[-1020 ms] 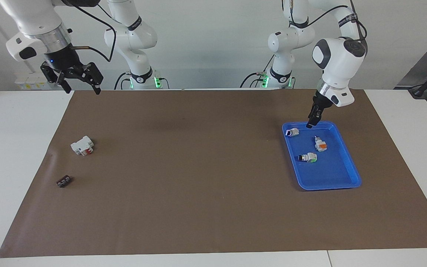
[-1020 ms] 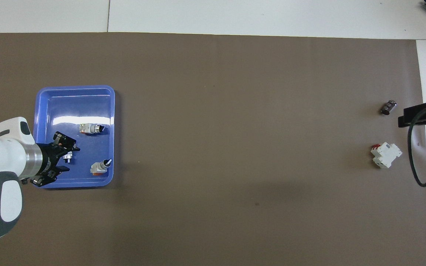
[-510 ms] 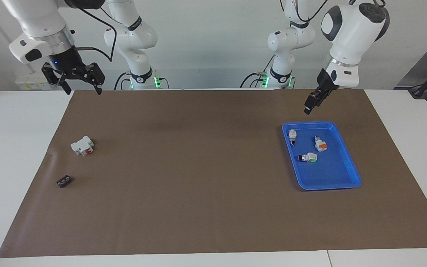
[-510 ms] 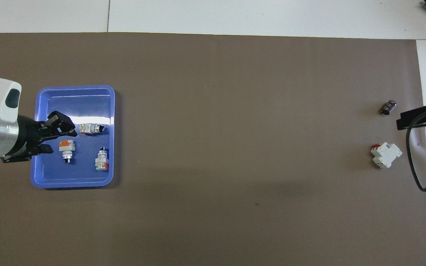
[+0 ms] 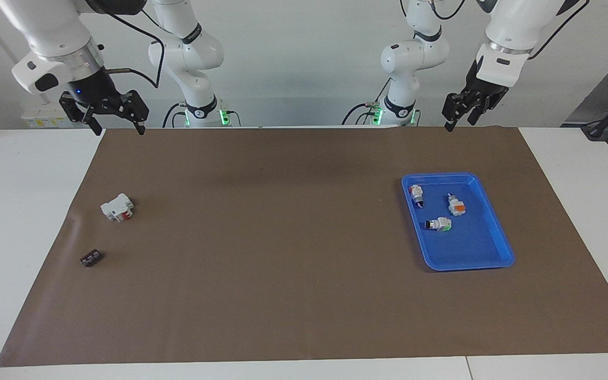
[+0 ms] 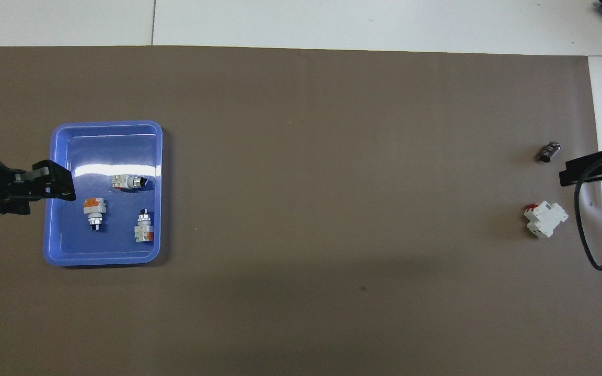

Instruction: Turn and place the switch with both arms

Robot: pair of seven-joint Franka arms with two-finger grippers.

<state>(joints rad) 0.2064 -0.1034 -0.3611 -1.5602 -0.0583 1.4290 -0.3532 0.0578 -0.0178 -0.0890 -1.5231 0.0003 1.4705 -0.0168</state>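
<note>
**Change.** A second before, the left gripper (image 5: 459, 113) hung over the tray (image 5: 473, 258), at the corner holding the switch (image 5: 416, 194). Now it hung high in the air over the tray's left rim in the overhead view, about 12 o'clock from the tray in the facing view. Its fingers were apart and held nothing. The switch had swung round from lying crosswise to lying lengthwise.

**Meaning, as judged.** The turn inside the tray looked done and the switch released. The placing, and any work for the second arm, was still to come.

**Right gripper** (image 5: 116, 119). It waited in the air over the middle of the mat's right edge in the overhead view, fingers spread and empty.

**Switch.**
- It lay on its side on the tray floor, at about 5 o'clock of the tray in the overhead view (image 6: 143, 227), close to the rim.
- It was a small white body with an orange-red block at the end nearer the robots.
- Its black knob pointed to 12 o'clock in the overhead view.
- It touched neither the pale-tipped switch (image 5: 456, 206) nor the green switch (image 5: 439, 224).
</note>
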